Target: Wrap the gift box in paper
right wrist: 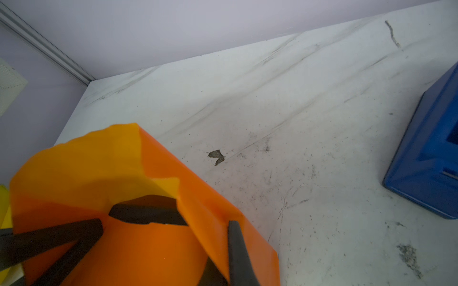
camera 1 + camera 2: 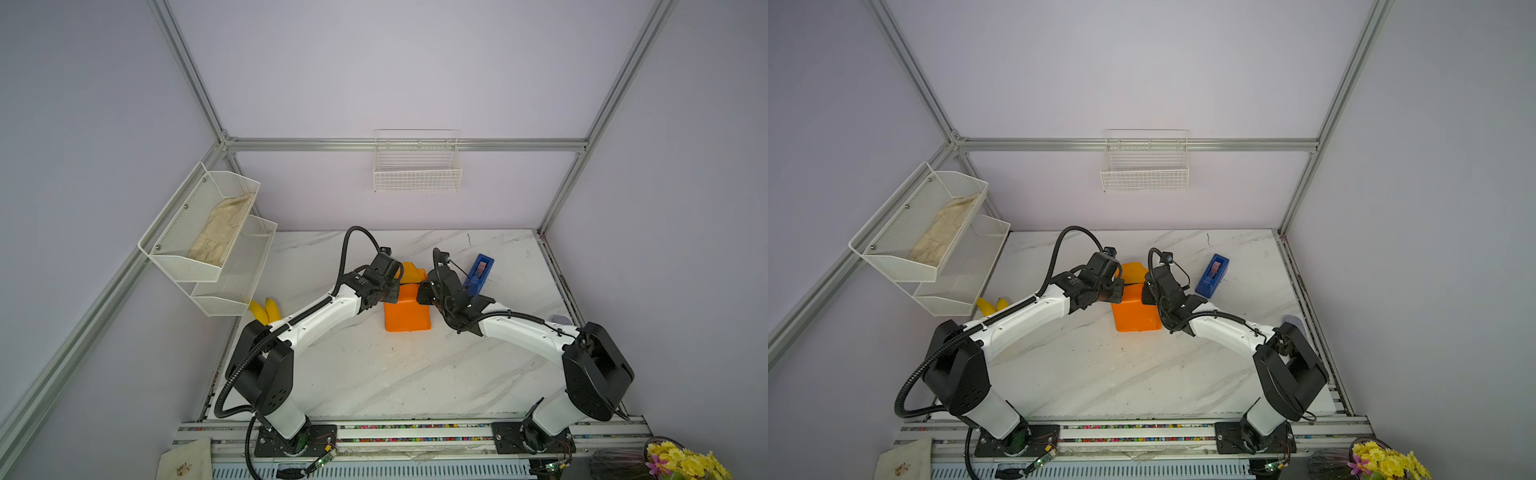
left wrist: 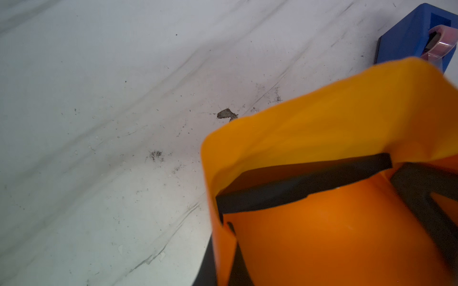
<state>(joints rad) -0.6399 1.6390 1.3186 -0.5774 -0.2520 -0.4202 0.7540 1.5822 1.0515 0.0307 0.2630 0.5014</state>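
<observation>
The orange paper (image 2: 407, 311) (image 2: 1136, 313) lies mid-table, folded up over the gift box, with a yellow flap standing at its far end. The gift box shows only as a dark strip (image 3: 297, 188) (image 1: 146, 214) between the paper layers. My left gripper (image 2: 397, 286) (image 2: 1121, 286) is shut on the paper's left edge; in the left wrist view the fold sits pinched between its jaws (image 3: 223, 247). My right gripper (image 2: 422, 291) (image 2: 1144, 291) is shut on the right edge, one dark finger (image 1: 235, 247) pressed against the paper. The two grippers nearly meet over the box.
A bright blue tape dispenser (image 2: 478, 274) (image 2: 1212, 276) stands just right of the right gripper. Yellow bananas (image 2: 264, 311) lie at the table's left edge under white mesh shelves (image 2: 208, 232). A wire basket (image 2: 417, 174) hangs on the back wall.
</observation>
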